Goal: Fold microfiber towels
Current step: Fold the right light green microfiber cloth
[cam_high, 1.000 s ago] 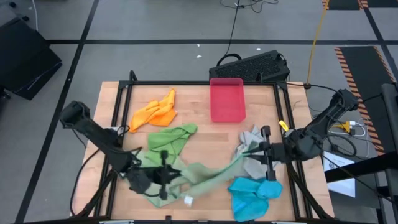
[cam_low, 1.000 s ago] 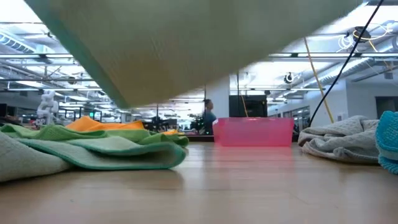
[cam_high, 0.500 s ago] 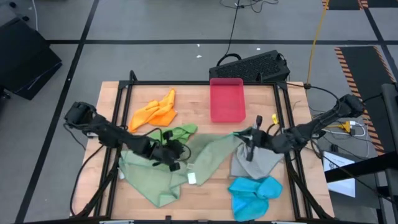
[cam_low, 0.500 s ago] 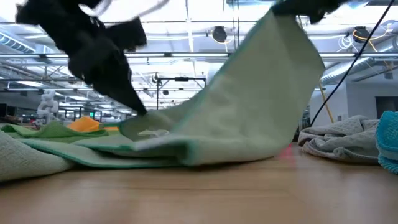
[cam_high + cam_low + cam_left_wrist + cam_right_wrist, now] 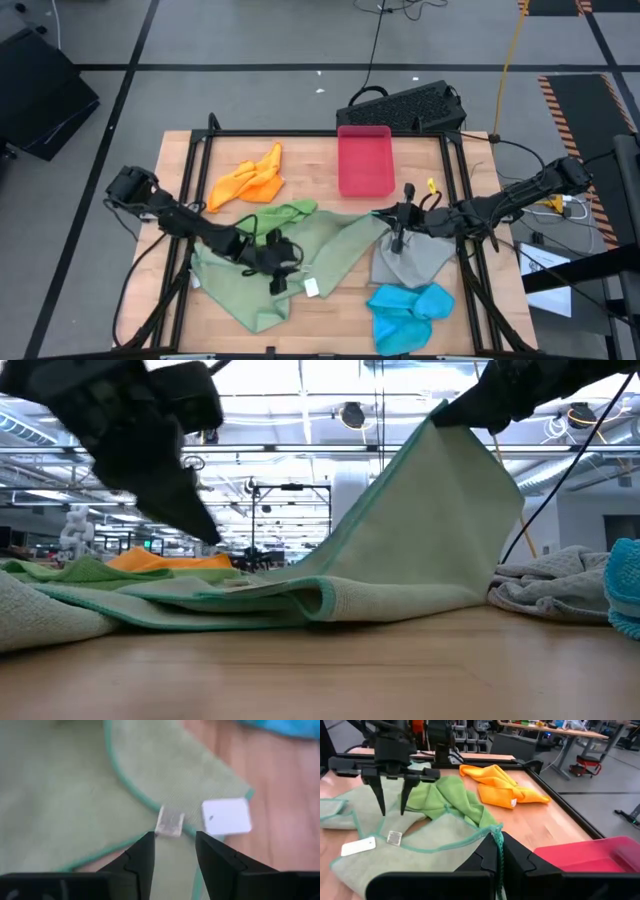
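- We are seeing the right claw (image 5: 396, 222) pinching a corner of the pale sage towel (image 5: 330, 252), its fingers closed on the teal hem; in the right wrist view the hem (image 5: 497, 845) is running down between the two dark fingers.
- In the low view that corner is being held up off the worktop (image 5: 330, 670), so the pale sage towel (image 5: 420, 530) is sloping down from the right claw (image 5: 440, 415) to the folded part lying flat.
- We are seeing the left claw (image 5: 277, 268) hanging just above the middle of the same towel with its fingers a narrow gap apart, gripping nothing; the left wrist view shows a small sewn tag (image 5: 170, 821) on the hem beyond the fingertips and a white label (image 5: 226, 817) beside it.
- The rest of the towel is lying spread toward the near left of the worktop.
- The bright green towel (image 5: 280, 222) is lying crumpled, partly under the sage one, behind the left claw.
- The orange towel (image 5: 250, 178) is lying bunched farther back on the left.
- The grey towel (image 5: 410, 260) is lying below the right claw, and the blue towel (image 5: 405, 310) is sitting just in front of it near the worktop edge.
- The pink tray (image 5: 364, 160) is standing at the back centre, well apart from the left claw.
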